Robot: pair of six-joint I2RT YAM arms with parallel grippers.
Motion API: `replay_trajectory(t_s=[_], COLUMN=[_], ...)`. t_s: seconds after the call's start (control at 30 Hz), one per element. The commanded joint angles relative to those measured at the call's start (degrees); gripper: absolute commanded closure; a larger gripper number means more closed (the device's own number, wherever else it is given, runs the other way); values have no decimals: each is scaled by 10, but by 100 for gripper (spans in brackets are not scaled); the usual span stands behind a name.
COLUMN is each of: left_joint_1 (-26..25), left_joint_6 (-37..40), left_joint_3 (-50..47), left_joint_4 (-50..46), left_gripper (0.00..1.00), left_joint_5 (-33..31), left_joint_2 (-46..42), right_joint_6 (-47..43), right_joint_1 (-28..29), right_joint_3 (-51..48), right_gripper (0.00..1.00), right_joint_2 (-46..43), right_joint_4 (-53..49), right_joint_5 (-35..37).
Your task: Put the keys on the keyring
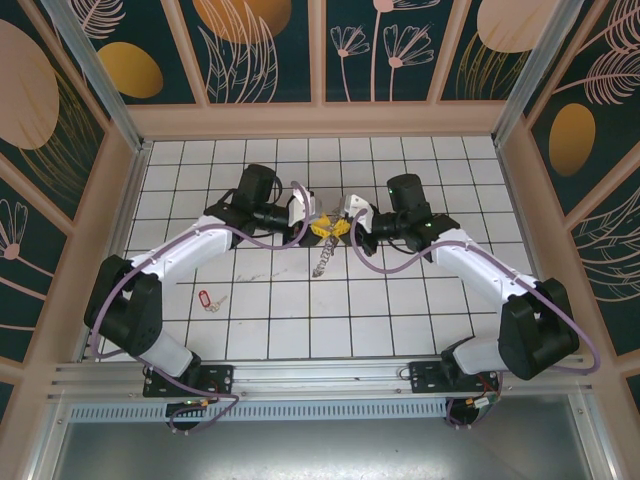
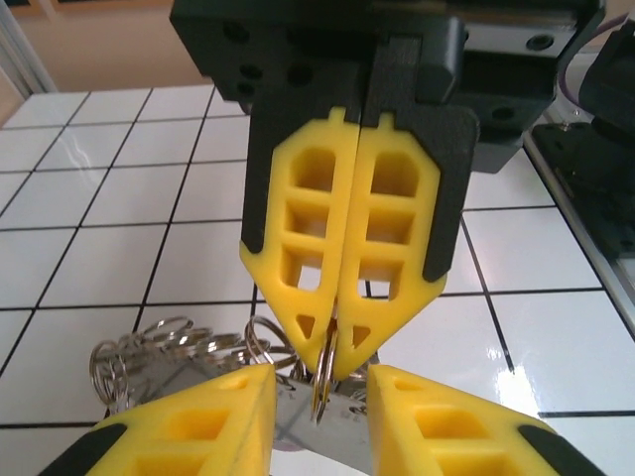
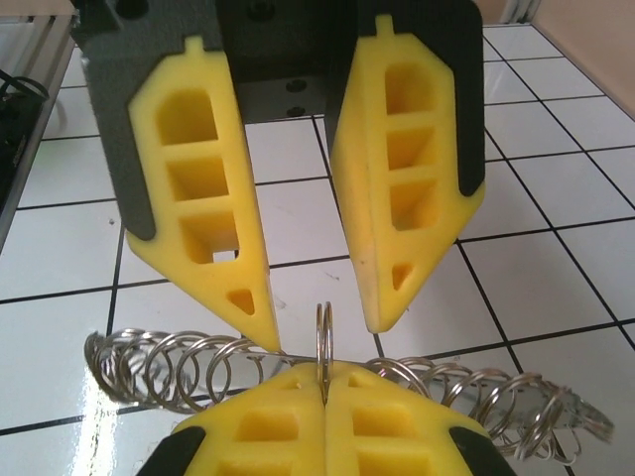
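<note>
The keyring [image 1: 321,262] is a string of many small metal rings that hangs from my right gripper down onto the tiles at the table's middle. My right gripper [image 3: 324,397] is shut on one upright ring [image 3: 322,332] of it. The other rings [image 3: 179,372] spread to both sides. My left gripper [image 2: 319,402] faces it tip to tip and stands open, its fingers [image 2: 203,426] either side of that ring [image 2: 324,372] without touching it. A flat grey piece [image 2: 298,426] below the ring is unclear. One key with a red tag [image 1: 208,299] lies alone on the tiles, left of and nearer than both grippers.
The white tiled table [image 1: 400,310] is walled by patterned panels at the back and sides. Purple cables [image 1: 390,268] loop along both arms. The two arms' bases sit on the metal rail [image 1: 320,378] at the near edge.
</note>
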Motion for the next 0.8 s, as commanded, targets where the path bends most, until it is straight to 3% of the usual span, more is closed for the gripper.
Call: replay_trajectory(t_s=[0.0, 0.67, 0.77], left_joint_1=[-3, -5, -5], left_joint_6=[29, 49, 50], left_joint_3=[19, 47, 47], left_joint_4=[-42, -81, -77], left_gripper=[69, 76, 90], left_joint_5=[-4, -13, -10], left_joint_2=[8, 33, 31], right_joint_6=[-13, -9, -9], right_joint_1=[6, 15, 16], right_joint_3=[20, 22, 23], right_gripper=[100, 100, 100], right_joint_2=[3, 7, 9], right_joint_4=[-6, 3, 2], right_joint_5=[-3, -3, -1])
